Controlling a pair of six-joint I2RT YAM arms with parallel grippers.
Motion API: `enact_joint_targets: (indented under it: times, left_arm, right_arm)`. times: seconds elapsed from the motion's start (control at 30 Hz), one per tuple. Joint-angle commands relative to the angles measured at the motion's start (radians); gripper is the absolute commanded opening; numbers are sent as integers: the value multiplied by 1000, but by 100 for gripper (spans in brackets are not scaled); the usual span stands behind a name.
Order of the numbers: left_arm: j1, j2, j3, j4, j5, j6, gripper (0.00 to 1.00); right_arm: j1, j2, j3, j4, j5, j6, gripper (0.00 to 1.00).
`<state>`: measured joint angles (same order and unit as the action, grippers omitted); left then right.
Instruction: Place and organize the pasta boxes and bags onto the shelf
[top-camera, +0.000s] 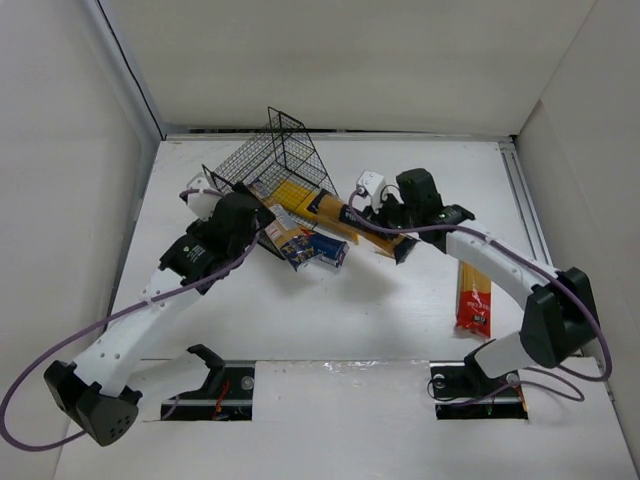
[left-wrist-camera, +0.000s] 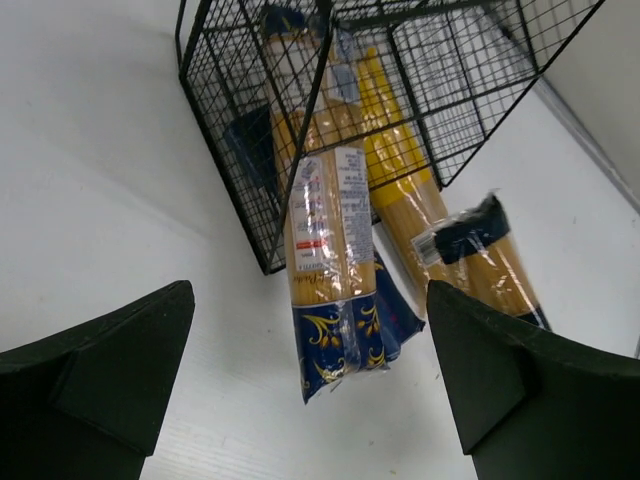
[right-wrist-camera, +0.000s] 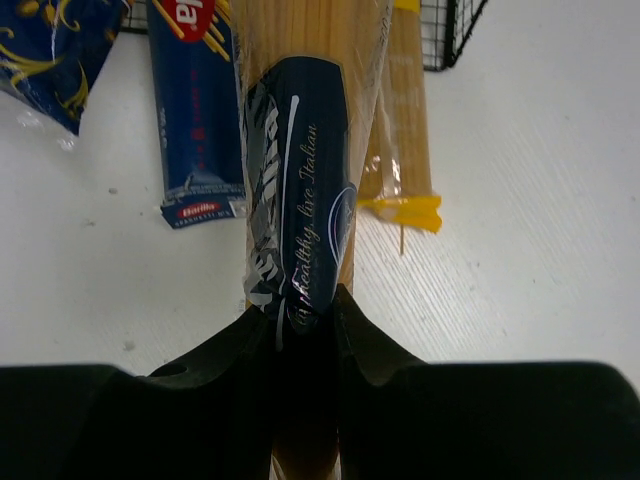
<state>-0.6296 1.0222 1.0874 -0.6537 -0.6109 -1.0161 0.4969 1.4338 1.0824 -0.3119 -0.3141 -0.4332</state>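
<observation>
The black wire-mesh shelf (top-camera: 275, 160) lies tipped at the back of the table, also in the left wrist view (left-wrist-camera: 300, 90). A clear spaghetti bag with a dark-blue patterned end (left-wrist-camera: 335, 290) sticks out of it, over a dark-blue box (top-camera: 328, 248). My left gripper (left-wrist-camera: 308, 300) is open and empty, its fingers either side of that bag's end and short of it. My right gripper (right-wrist-camera: 305, 310) is shut on the orange-brown pack with dark label (right-wrist-camera: 300, 190), which points at the shelf (top-camera: 350, 218). A yellow bag (right-wrist-camera: 405, 130) lies beside it. A red-and-yellow spaghetti bag (top-camera: 474, 295) lies at the right.
The small white object (top-camera: 370, 183) right of the shelf is the right arm's wrist camera. White walls close in the table at left, back and right. The blue Barilla box (right-wrist-camera: 195, 130) lies left of the held pack.
</observation>
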Motion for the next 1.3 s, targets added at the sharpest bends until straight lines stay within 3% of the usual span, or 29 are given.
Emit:
enact_joint_targets:
  times: [0.0, 0.23, 0.6, 0.83, 0.93, 0.97, 1.03, 1.07, 1.27]
  left_arm:
    - [92, -40, 20, 126, 98, 148, 100]
    - [225, -40, 20, 106, 160, 189, 100]
    - [234, -68, 11, 46, 148, 200, 100]
    - [234, -86, 2, 12, 125, 200, 100]
    - [234, -86, 2, 23, 125, 200, 100]
    - [234, -86, -7, 23, 125, 200, 100]
    - [234, -86, -7, 23, 134, 200, 100]
    - [234, -77, -7, 23, 134, 200, 100]
    - [234, -77, -7, 32, 154, 209, 100]
  right_arm:
    - [38, 34, 138, 186, -19, 10, 0]
    - [87, 213, 301, 206, 21, 10, 0]
    - [134, 575, 703, 215, 55, 42, 0]
    - [143, 720, 869, 215, 109, 62, 2]
    - [143, 731, 878, 215, 96, 62, 20]
    - [143, 740, 878, 215, 96, 62, 42]
    - [143, 740, 878, 215, 87, 62, 62]
    - [143, 729, 851, 224, 87, 62, 82]
    - [143, 556, 662, 234, 153, 41, 96]
